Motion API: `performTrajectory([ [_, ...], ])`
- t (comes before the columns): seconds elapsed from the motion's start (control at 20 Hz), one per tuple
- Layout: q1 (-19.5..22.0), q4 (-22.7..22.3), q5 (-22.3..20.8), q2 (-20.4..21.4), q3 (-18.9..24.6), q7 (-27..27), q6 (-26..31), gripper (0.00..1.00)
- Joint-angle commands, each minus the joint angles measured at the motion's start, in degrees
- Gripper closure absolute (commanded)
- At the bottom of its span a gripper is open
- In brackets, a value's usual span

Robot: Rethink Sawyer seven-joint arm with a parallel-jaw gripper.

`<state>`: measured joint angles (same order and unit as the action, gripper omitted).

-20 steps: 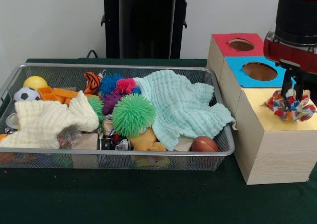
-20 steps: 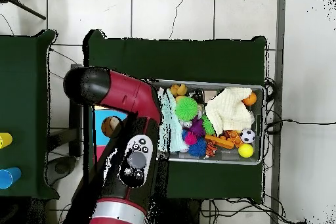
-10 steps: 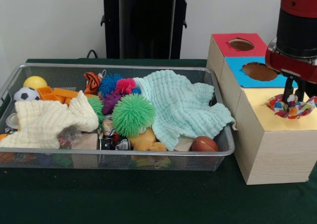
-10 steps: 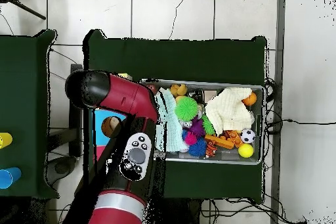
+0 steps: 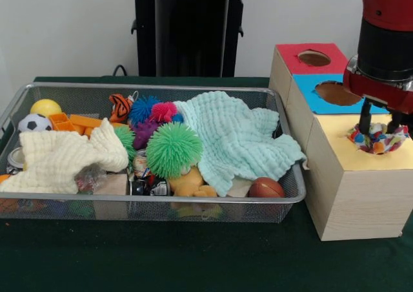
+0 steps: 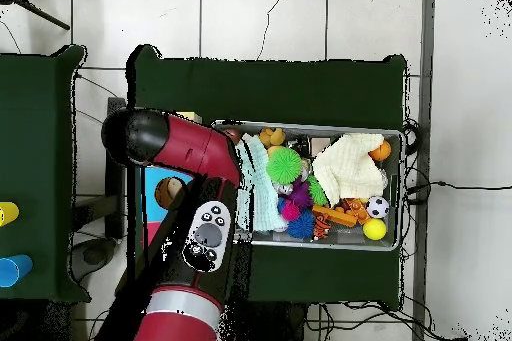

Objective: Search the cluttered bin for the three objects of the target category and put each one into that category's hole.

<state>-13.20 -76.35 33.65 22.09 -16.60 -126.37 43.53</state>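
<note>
**Front view: multicoloured cloth sits at the yellow hole under the gripper**

Front view, from the left edge: the wire bin (image 5: 19, 101) fills the left and centre of the frame on the green table (image 5: 193, 260). In its upper left corner lie a yellow ball (image 5: 46, 107) and, just below it, a small soccer ball (image 5: 34, 123). A cream cloth (image 5: 64, 159) spreads across the bin's lower left, with orange plastic pieces (image 5: 74, 121) just above it. Toward the middle sit a tiger-striped toy (image 5: 120, 106), a blue spiky ball (image 5: 143, 109), a pink spiky ball (image 5: 164, 112) and a large green spiky ball (image 5: 173, 150). A mint green cloth (image 5: 235, 140) drapes over the bin's right half, and a small basketball (image 5: 266, 188) rests at the lower right corner against the mesh.

Right of the bin stands the wooden box (image 5: 352, 198), with a red panel and hole (image 5: 314, 58) at the upper end, a blue panel and hole (image 5: 337, 93) in the middle, and a yellow panel (image 5: 348, 146) nearest the lower right. A multicoloured cloth (image 5: 377, 139) sits bunched in the hole of the yellow panel. The gripper (image 5: 379, 121) hangs directly above it, its two dark fingers (image 5: 365, 117) spread apart with their tips at the cloth's top; whether they touch it cannot be told.

In the overhead view the red arm (image 6: 190, 157) covers the box at centre left, hiding the cloth.
</note>
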Motion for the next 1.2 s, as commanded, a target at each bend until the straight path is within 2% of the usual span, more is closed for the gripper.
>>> performTrajectory([
  [0.05, 0.18, -3.07, -1.77, -3.38, 1.70, -14.42, 6.45, 0.00],
  [0.15, -0.90, -1.90, -3.32, -3.35, -0.65, -15.25, 7.72, 0.00],
  [0.5, -3.25, -0.36, -4.78, -1.96, -5.96, -16.91, 11.64, 0.00],
  [0.75, -2.27, -0.34, -3.46, -0.36, -5.61, -15.96, 12.64, 0.00],
  [0.9, -1.28, -0.09, -3.17, 1.93, -5.50, -15.35, 15.57, 0.00],
  [1.2, 2.23, 2.86, -3.46, 3.95, -4.89, -11.92, 18.74, 0.00],
])
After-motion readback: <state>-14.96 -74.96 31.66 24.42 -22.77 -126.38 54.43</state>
